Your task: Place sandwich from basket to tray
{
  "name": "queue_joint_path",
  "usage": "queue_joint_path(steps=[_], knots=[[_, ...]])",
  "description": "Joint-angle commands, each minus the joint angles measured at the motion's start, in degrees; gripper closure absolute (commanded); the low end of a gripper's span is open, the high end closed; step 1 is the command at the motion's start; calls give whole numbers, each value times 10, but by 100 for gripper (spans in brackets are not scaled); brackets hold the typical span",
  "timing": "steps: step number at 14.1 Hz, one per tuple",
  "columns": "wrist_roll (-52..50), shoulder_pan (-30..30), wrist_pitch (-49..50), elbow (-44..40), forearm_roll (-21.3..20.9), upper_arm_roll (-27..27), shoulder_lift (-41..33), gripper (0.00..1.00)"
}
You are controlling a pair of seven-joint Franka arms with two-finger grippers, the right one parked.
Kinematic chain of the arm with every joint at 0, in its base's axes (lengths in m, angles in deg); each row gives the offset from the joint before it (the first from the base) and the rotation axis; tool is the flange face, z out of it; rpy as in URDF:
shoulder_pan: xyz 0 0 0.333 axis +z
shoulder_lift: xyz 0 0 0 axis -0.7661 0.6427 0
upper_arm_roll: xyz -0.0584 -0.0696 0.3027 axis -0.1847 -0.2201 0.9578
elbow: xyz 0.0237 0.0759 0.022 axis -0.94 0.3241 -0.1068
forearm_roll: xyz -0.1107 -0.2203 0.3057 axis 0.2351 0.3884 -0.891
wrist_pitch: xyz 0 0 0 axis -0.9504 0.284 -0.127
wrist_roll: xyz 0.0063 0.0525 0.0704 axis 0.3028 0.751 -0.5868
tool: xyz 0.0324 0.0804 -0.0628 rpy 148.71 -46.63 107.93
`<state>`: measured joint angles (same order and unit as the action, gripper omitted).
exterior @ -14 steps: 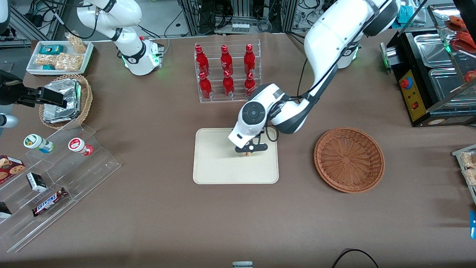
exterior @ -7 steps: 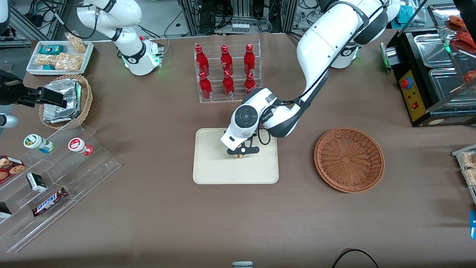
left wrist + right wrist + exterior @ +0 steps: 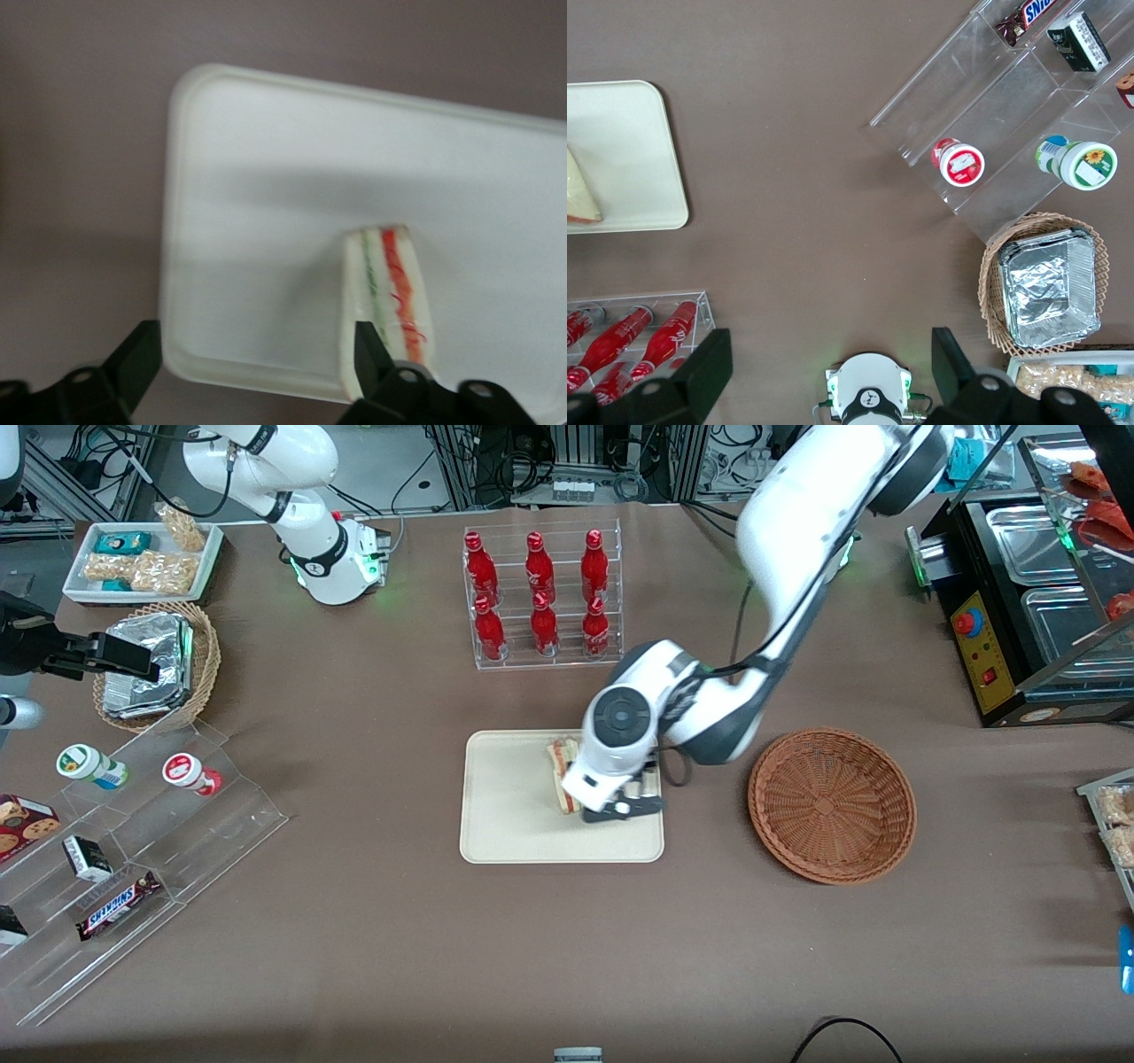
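Sandwich (image 3: 560, 776): lying on the cream tray (image 3: 505, 815), cut edge showing red-orange and green layers. Tool (image 3: 257, 376): hanging above the tray's edge toward the wicker basket (image 3: 831, 804), fingers spread wide, gripping nothing. Basket: sitting on the desk (image 3: 567, 957) beside the tray. Legible label: "SNICKERS" bar (image 3: 117, 904) lying on the clear display steps (image 3: 142, 850).

A brown tabletop (image 3: 372, 921) fills the frame. The cream tray (image 3: 505, 815) sits in the middle, with the gripper (image 3: 620, 808) low over it. The reddish wicker basket (image 3: 831, 806) sits at the middle right. A clear rack of red bottles (image 3: 540, 598) stands at the upper middle. A clear stepped shelf (image 3: 133, 850) sits at the lower left, a tan basket of foil packets (image 3: 159, 664) above it.
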<state>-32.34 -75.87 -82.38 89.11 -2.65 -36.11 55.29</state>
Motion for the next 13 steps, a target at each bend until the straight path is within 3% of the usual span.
queue_joint_path(steps=[1,6,11,13], knots=[[43,48,78,20,3,2,-87,0],[179,156,220,17,41,2,-179,0],[282,218,375,-34,25,8,-223,0],[316,232,417,-55,-15,7,-238,0]])
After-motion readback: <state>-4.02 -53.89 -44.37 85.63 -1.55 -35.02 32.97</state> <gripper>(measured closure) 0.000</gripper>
